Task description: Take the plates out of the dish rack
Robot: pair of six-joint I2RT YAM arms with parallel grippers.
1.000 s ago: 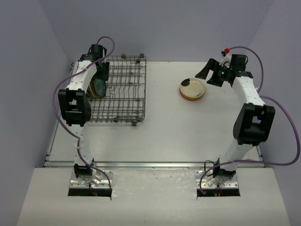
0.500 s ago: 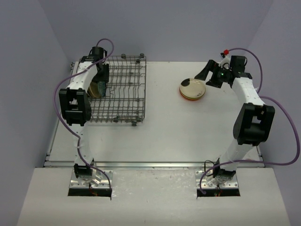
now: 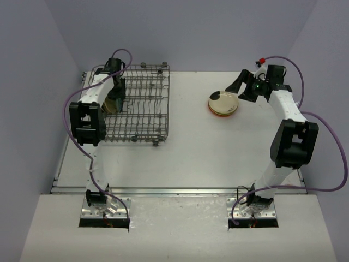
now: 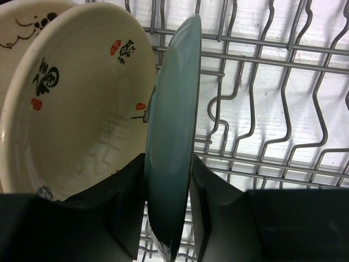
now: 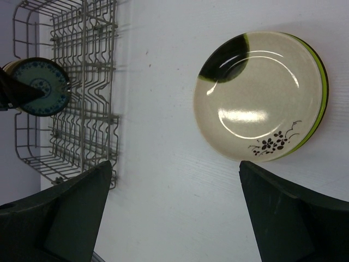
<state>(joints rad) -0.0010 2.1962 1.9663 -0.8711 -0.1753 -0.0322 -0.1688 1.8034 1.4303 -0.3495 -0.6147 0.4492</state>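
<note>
The grey wire dish rack [image 3: 143, 103] stands at the table's back left. My left gripper [image 3: 115, 94] reaches into its left end. In the left wrist view the left gripper [image 4: 168, 203] is shut on the rim of a teal plate [image 4: 173, 125] that stands upright on edge among the tines. A beige plate with printed characters [image 4: 82, 109] stands right beside it on the left, and another beige plate [image 4: 19, 27] behind that. My right gripper [image 3: 239, 85] is open and empty, hovering beside a stack of plates [image 3: 223, 102] lying flat on the table; the top one is beige with a dark-green patch [image 5: 256, 93].
The rack's right part [image 4: 272, 98] shows only bare tines. The right wrist view shows the rack [image 5: 90, 82] and the teal patterned plate [image 5: 42, 87] from afar. Purple walls close in at the back and both sides.
My left gripper has come down a little over the standing plates. The right arm and the stack have not moved.
</note>
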